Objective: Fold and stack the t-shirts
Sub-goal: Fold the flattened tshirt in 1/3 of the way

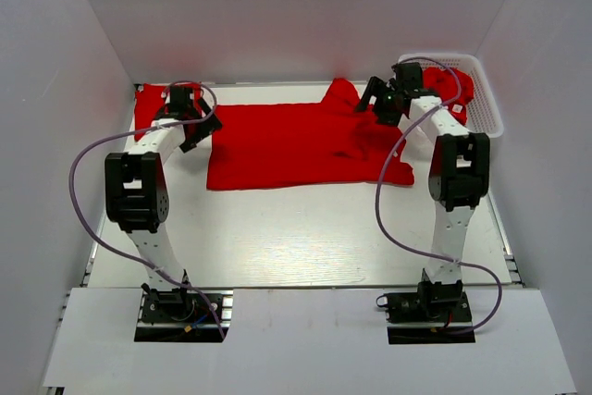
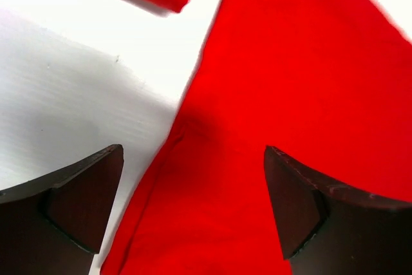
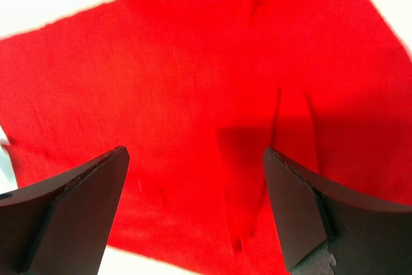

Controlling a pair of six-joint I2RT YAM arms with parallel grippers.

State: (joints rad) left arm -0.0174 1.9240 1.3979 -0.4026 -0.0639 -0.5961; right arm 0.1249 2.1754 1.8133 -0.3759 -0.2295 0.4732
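We see shirt (image 1: 296,145) spread, long axis side to side. Left gripper (image 1: 198,127) over its left edge, right gripper (image 1: 379,105) over right end; both wide, empty.

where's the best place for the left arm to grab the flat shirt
Pinch the shirt at its left edge, coming straight down with the open left end effector: the cloth lies flat, and that edge runs right beneath it.
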